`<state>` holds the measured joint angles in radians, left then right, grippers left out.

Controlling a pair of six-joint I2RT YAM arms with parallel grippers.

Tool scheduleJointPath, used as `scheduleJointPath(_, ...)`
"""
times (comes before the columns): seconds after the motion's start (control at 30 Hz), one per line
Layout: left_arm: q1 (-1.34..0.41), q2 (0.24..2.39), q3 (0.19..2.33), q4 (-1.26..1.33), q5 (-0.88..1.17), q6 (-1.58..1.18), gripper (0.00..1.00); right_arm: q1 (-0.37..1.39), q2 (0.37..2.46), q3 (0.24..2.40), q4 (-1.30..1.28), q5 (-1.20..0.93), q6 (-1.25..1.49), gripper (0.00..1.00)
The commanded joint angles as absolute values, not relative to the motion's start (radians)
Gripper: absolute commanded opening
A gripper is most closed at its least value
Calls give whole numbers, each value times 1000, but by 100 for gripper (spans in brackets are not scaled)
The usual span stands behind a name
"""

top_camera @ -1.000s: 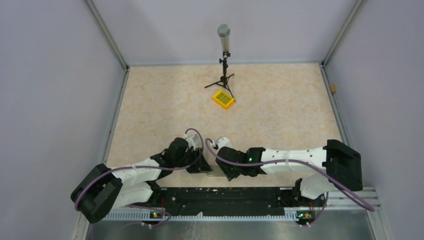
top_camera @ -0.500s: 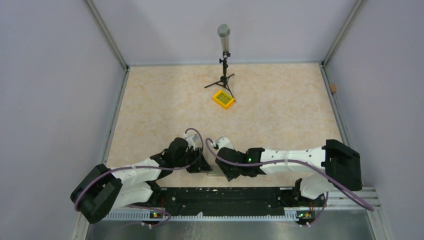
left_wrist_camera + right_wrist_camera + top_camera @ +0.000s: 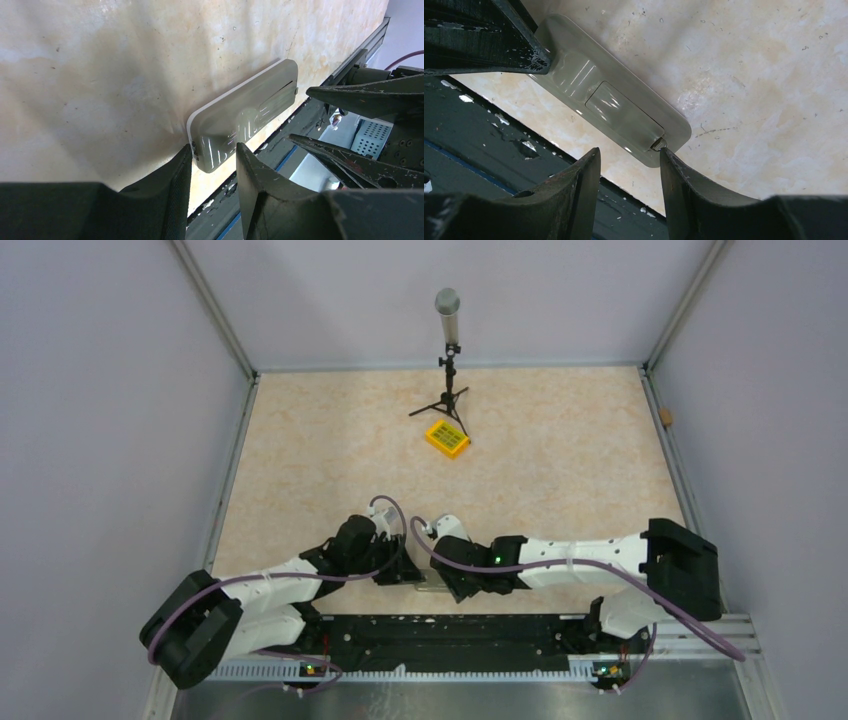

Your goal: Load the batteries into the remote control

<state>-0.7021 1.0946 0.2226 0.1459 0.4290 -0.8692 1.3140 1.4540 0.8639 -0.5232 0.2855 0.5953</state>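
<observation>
The remote control (image 3: pixel 245 107) lies face down, its plain grey back up, at the 6 o'clock edge of the table (image 3: pixel 540 460), between the two arms. It looks light, rigid and glossy, so likely slippery; the narrow ends seem the safest hold, leaving the battery cover (image 3: pixel 621 112) free. The left gripper (image 3: pixel 214 150) brackets the remote's 9 o'clock end, fingers narrowed to its width and seemingly pinching it. The right gripper (image 3: pixel 628 152) is spread modestly at the 3 o'clock end, empty, one fingertip (image 3: pixel 669 160) just touching the corner by the cover's latch.
</observation>
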Motion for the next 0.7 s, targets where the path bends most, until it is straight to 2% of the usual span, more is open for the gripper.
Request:
scheduleJointPath(0.0,-707,1072,244,161,428,-858,39,1331,1440,905,-519,308,589,47)
scheduleJointPath(0.17,-707,1074,244,162,429,-858,39,1331,1427,925,-522,318,575,40)
scheduleJointPath(0.43,-707,1061,249,142,428,-853,38,1309,1430,925,-518,321,564,0)
scheduleJointPath(0.67,-707,1045,251,126,420,-851,38,1292,1444,881,-487,301,562,0)
